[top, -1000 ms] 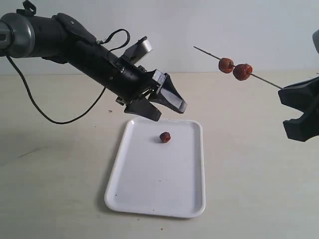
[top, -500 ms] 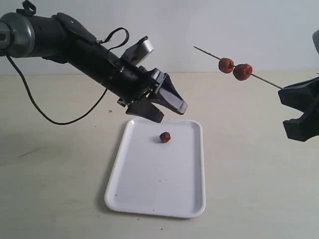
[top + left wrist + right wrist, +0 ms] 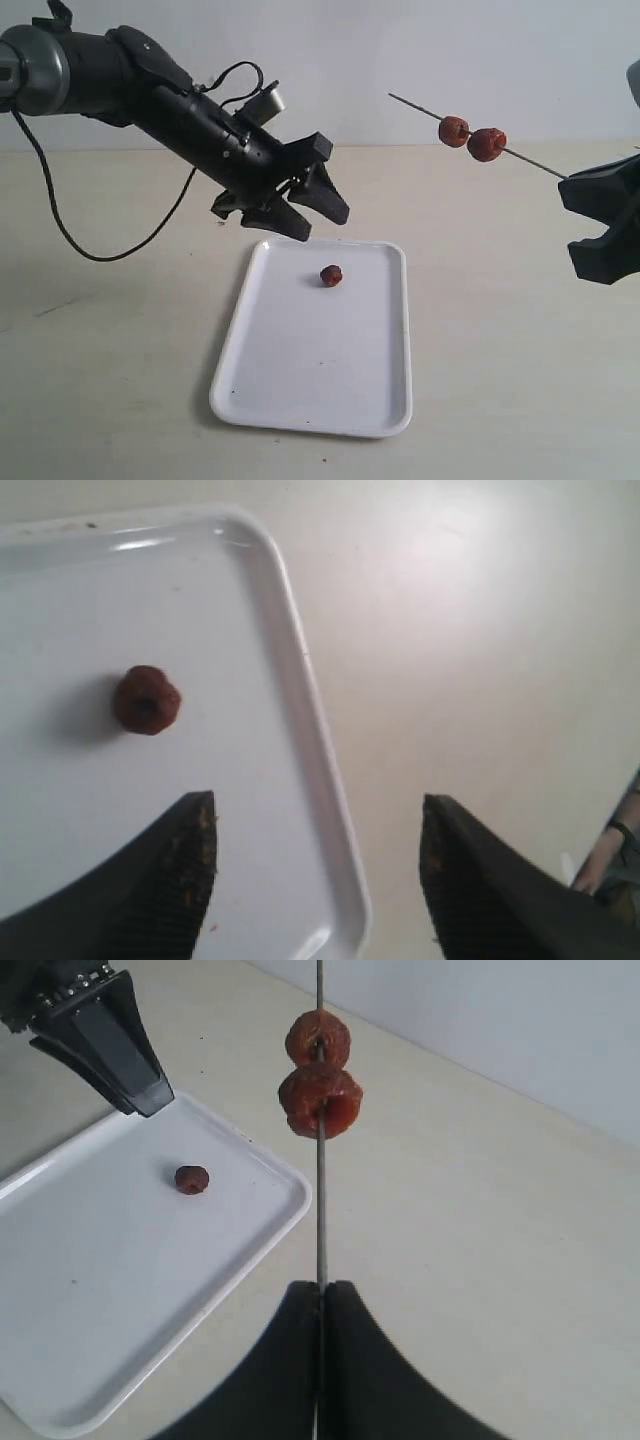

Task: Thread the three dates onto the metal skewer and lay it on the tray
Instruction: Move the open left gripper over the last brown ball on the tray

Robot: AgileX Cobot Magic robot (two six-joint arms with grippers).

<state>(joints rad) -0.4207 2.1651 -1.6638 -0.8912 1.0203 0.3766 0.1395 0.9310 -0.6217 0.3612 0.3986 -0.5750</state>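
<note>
My right gripper [image 3: 566, 180] [image 3: 321, 1286] is shut on the metal skewer [image 3: 530, 160] [image 3: 321, 1220], holding it in the air at the right. Two dates [image 3: 470, 138] [image 3: 319, 1072] are threaded on the skewer side by side. The third date [image 3: 331, 276] [image 3: 146, 699] [image 3: 191, 1179] lies loose on the white tray [image 3: 300, 400] [image 3: 300, 680] [image 3: 100, 1360], near its far end. My left gripper [image 3: 318, 215] [image 3: 315, 815] hangs open above the tray's far edge, a short way from that date and holding nothing.
A black cable [image 3: 70, 230] trails from the left arm across the beige table [image 3: 500, 350]. A pale wall stands behind the table.
The left gripper has turned about its wrist and drawn slightly back to the left above the tray's far edge. The right gripper, skewer and dates have not moved.
</note>
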